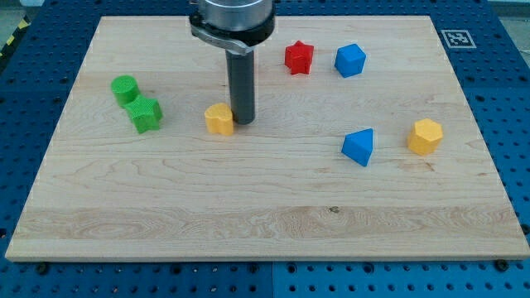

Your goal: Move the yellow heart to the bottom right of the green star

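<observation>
The yellow heart (219, 119) lies on the wooden board left of centre. My tip (243, 121) stands right beside it, touching or almost touching its right side. The green star (146, 114) lies further toward the view's left, about level with the heart. A green cylinder (125, 88) sits just up and left of the star, touching it or nearly so.
A red star (299, 58) and a blue cube-like block (350, 60) lie near the view's top, right of the rod. A blue triangular block (359, 147) and a yellow hexagonal block (425, 136) lie at the right. The board's edge (265, 257) runs along the bottom.
</observation>
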